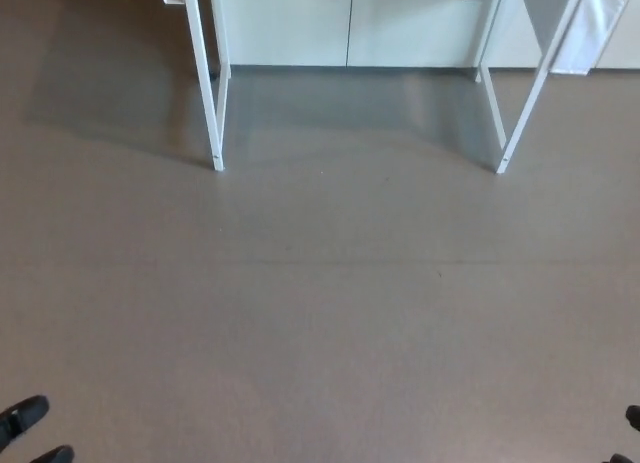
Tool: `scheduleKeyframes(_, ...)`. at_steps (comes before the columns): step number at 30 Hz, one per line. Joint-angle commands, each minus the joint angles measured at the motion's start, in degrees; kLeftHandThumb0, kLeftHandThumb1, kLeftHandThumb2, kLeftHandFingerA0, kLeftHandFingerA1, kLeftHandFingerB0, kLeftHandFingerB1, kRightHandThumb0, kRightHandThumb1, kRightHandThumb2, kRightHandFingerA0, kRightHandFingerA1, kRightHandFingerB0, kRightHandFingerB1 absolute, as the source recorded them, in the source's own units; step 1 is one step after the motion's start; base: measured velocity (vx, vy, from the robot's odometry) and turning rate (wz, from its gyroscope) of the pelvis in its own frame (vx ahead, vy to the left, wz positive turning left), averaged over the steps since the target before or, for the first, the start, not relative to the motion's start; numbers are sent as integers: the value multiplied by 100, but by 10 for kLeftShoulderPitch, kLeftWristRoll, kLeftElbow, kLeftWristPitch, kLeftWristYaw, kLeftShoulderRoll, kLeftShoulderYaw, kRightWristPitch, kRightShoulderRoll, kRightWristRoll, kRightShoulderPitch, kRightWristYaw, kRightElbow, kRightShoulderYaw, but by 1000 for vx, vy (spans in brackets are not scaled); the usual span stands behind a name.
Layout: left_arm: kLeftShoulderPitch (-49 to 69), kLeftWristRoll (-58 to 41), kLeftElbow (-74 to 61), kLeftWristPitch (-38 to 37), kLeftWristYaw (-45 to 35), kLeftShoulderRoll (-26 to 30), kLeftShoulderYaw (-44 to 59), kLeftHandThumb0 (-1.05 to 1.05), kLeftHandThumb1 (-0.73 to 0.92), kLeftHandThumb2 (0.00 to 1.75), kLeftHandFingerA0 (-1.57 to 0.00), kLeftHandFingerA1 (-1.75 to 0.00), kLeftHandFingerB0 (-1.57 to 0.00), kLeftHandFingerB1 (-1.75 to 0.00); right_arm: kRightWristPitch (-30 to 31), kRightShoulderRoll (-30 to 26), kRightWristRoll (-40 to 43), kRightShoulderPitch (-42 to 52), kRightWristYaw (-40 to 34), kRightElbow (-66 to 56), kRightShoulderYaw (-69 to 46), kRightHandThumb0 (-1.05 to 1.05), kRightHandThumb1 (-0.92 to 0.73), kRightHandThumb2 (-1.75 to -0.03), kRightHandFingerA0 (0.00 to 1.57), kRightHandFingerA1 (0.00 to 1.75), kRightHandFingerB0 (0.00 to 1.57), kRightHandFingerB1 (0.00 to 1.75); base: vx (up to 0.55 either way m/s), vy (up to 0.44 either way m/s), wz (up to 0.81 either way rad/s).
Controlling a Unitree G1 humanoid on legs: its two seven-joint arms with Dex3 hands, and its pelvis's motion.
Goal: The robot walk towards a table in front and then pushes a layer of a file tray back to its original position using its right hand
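You have one view only, the head camera, so no second view shares any of the scene. It looks steeply down and forward from the robot's head at the grey-brown floor (320, 313), which fills most of the frame and lies well below the lens. At the top edge you see the white legs (212, 93) of the table, far from the camera, with white cabinet fronts (345, 23) behind them; the worktop itself is cut off above the frame. Picture left is the robot's left: the left hand (30, 433) pokes in at the bottom left corner, the right hand (630, 428) barely at the bottom right.
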Motion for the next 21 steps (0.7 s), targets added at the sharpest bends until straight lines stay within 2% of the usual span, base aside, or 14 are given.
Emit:
scheduleKeyframes(1, 31, -1, -6, -7, -10, 5, -2, -22, 50, 60, -49, -44, -43, -39, -15, -3, 4, 34, 8, -1, 0, -32, -43, -66, 59, 57, 39, 47, 235, 12, 10)
scheduleKeyframes(10, 90, 4, -5, -33, -25, 5, -10, -24, 52, 63, -49, -45, -42, -40, -43, -2, 0, 98, 22, 0, 9, -33, -47, -66, 53, 55, 39, 46, 277, -107, 6)
scheduleKeyframes(17, 95, 9, 6, -38, -11, 6, -10, -22, 49, 60, -49, -43, -43, -39, -86, -4, -6, 105, 29, 29, 15, -41, -42, -72, 57, 60, 39, 51, 246, -38, -7)
scheduleKeyframes(18, 88, 11, 19, -42, -7, 7, -9, -19, 49, 58, -52, -43, -44, -39, -96, -2, -1, 99, 33, 42, 13, -36, -51, -55, 64, 55, 48, 44, 105, 104, -6)
scheduleKeyframes(19, 85, 12, 25, -45, -5, 7, -9, -19, 49, 58, -52, -43, -44, -39, -102, -2, 1, 97, 35, 49, 12, -36, -51, -55, 64, 55, 48, 44, 141, 125, -10)
scheduleKeyframes(20, 80, 11, 33, -48, -7, 8, -8, -19, 48, 57, -53, -43, -45, -39, -95, -2, 5, 93, 36, 49, 11, -42, -41, -73, 59, 63, 43, 53, 215, 177, -18)
scheduleKeyframes(21, 78, 10, 37, -50, -9, 9, -8, -19, 47, 57, -53, -44, -44, -39, -99, -2, 5, 90, 36, 56, 11, -42, -41, -73, 59, 62, 43, 52, 263, 213, -20)
